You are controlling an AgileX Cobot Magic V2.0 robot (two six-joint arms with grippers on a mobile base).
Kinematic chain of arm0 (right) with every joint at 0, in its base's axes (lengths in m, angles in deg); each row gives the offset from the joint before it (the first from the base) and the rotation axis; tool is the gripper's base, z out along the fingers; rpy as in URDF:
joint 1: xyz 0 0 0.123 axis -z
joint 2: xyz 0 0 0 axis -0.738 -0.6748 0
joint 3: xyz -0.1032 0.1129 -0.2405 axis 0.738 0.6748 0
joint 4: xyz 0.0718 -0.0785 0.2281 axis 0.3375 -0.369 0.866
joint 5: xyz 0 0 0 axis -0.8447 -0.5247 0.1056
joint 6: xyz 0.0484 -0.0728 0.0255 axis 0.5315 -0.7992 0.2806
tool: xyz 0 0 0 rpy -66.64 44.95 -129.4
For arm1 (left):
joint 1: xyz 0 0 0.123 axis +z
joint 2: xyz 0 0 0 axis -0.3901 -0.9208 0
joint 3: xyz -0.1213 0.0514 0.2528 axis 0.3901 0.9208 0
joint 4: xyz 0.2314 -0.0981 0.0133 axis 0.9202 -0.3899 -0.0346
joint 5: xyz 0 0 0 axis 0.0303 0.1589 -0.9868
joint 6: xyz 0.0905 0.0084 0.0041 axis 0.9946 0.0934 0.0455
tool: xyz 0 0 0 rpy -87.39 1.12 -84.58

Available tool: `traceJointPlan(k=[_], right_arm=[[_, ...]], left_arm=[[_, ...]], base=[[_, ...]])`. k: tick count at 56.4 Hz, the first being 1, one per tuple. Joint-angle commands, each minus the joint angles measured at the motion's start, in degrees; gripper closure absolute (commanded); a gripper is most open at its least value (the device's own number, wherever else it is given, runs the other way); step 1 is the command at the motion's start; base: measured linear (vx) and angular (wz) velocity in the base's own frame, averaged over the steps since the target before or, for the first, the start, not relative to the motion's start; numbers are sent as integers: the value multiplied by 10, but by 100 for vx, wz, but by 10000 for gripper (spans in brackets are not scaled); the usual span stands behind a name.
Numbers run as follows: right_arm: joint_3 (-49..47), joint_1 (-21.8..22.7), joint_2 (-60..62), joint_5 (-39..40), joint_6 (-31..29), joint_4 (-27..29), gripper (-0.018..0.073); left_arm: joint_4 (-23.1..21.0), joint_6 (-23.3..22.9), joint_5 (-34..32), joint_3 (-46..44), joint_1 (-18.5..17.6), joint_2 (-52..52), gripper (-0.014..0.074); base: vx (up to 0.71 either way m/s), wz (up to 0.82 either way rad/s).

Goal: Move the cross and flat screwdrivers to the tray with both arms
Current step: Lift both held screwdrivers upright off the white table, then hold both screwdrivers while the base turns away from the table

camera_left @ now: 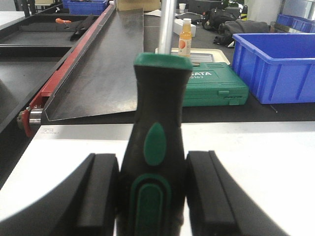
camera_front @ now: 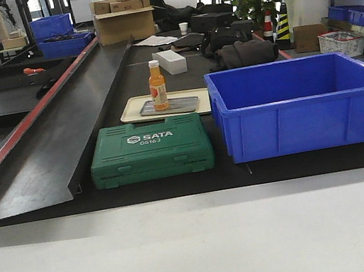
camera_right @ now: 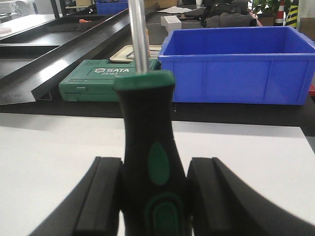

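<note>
**Both grippers hold a screwdriver above the white table**

The left gripper (camera_left: 152, 164) is pinched on the black-and-green handle of the left screwdriver (camera_left: 156, 113), a pad pressed to each side. Its steel shaft runs up out of the picture, so the tip type cannot be told. The right gripper (camera_right: 153, 167) clamps the right screwdriver (camera_right: 146, 118) the same way, its tip also out of view. Both tools sit over the white table (camera_front: 188, 254).

Past the table edge lies a green tool case (camera_front: 151, 149), with a blue bin (camera_front: 304, 115) just beside it. Behind the case rests the beige tray (camera_front: 130, 112), which carries an orange bottle (camera_front: 156, 84) standing upright on a small grey plate (camera_front: 180, 105).
</note>
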Motion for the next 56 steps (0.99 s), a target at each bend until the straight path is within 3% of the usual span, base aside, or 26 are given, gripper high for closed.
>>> traceJointPlan(k=[1,56], right_arm=[[-17,0,-6,52,-3,-2,567],[-17,0,-6,53,-3,-2,567]], left_arm=[[-8,-5,-54,-13,0,-7,602],[-8,-5,-54,-13,0,-7,602]], base=[[0,0],[-2,1]])
